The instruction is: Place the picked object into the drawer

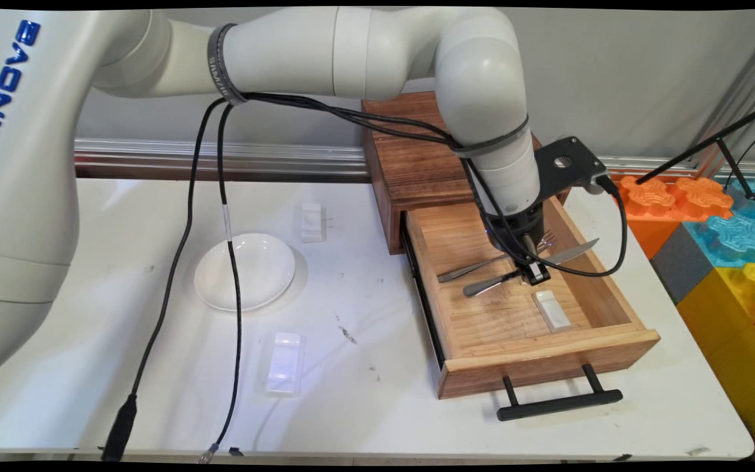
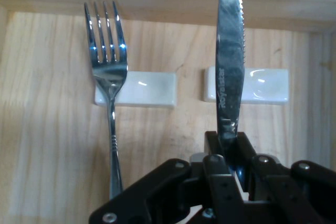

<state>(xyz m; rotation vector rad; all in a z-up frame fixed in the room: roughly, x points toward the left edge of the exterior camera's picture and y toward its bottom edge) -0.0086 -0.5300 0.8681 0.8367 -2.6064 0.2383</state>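
The black two-finger hand (image 1: pixel 534 273) hangs inside the open light-wood drawer (image 1: pixel 603 298), its fingers (image 2: pixel 216 174) closed narrow on a silver table knife with a serrated blade (image 1: pixel 567 253). In the hand view the blade rises straight up from between the fingers, its tip running out past the top edge, and crosses a small white ceramic cutlery rest (image 2: pixel 265 84) lying on the drawer floor. To the left of the knife a silver four-tined fork (image 2: pixel 107 64) lies alongside it — its neck laid over a second white ceramic rest (image 2: pixel 147 88), its handle running down beside the black linkage. The two rests lie side by side, apart from each other.

In the main view knife and fork lie near each other, both slanting from lower left to upper right under the wrist. One of the two white rests (image 1: pixel 551 309) lies on the drawer floor, nearer the drawer's front. The drawer is pulled out of a dark brown wooden cabinet (image 1: pixel 413 164) that stands on the white desk (image 1: pixel 364 393); its black bar handle (image 1: pixel 558 401) sticks out over the desk's near part.

Left of the drawer, on the desk, stands a round white plate (image 1: pixel 244 270). A small white rest (image 1: pixel 311 221) lies beyond the plate, and another white rest (image 1: pixel 284 362) lies nearer the desk's front edge — both well apart from the hand. Coloured foam blocks (image 1: pixel 712 223) are stacked off the desk's right side.
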